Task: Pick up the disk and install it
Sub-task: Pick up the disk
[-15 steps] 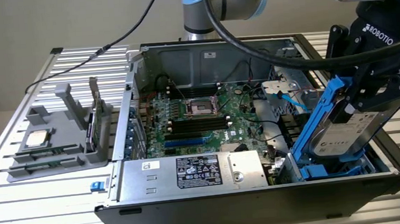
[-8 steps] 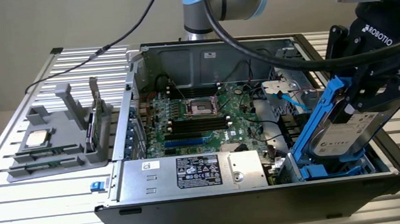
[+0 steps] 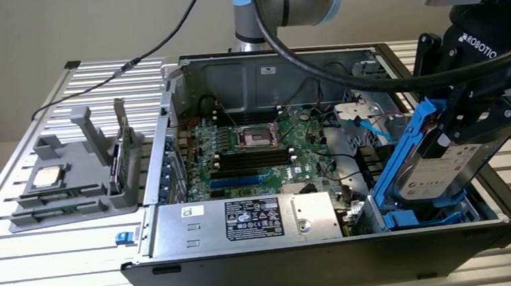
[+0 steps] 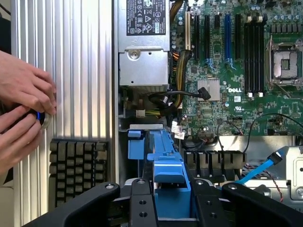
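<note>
The disk (image 3: 439,169) is a silver-grey drive with a white label, clipped in a blue carrier frame (image 3: 407,154). It stands tilted, its lower end down in the blue drive bay (image 3: 422,216) at the front corner of the open computer case (image 3: 336,262), on the exterior view's right. My black gripper (image 3: 472,126) is shut on the disk's upper end. In the wrist view the blue carrier (image 4: 165,158) runs away from between my two black fingers (image 4: 142,203), with the gripper (image 4: 171,201) clamped on it.
Beside the bay lie the motherboard (image 3: 256,150), the power supply (image 3: 243,221) and a loose blue cable (image 3: 372,125). A grey fixture (image 3: 69,186) outside the case holds a small silver chip (image 3: 46,176) and a dark upright card (image 3: 122,159). A person's hands (image 4: 23,109) work near a keyboard (image 4: 78,165).
</note>
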Controlling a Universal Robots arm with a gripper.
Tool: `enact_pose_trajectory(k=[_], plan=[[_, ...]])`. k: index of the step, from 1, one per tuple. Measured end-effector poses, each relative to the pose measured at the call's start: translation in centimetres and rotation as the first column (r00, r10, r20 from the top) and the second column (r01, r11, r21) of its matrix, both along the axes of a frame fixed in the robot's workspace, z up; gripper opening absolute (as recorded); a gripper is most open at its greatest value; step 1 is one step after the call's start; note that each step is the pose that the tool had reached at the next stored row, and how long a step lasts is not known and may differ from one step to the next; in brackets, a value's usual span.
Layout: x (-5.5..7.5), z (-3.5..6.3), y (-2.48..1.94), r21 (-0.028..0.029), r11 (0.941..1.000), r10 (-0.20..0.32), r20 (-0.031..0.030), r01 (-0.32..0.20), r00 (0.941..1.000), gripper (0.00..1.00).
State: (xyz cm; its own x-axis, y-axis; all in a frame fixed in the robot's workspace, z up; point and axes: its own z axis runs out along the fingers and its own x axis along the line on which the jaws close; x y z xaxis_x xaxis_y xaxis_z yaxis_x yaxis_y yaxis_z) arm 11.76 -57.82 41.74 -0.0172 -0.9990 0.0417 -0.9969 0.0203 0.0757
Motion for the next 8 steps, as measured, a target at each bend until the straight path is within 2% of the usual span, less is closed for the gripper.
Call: enact_pose_trajectory(k=[8], plan=[[-0.16, -0.01, 0.00, 0.0007, 1.0000, 0.000, 0.0165, 0.000, 0.9999, 0.33]])
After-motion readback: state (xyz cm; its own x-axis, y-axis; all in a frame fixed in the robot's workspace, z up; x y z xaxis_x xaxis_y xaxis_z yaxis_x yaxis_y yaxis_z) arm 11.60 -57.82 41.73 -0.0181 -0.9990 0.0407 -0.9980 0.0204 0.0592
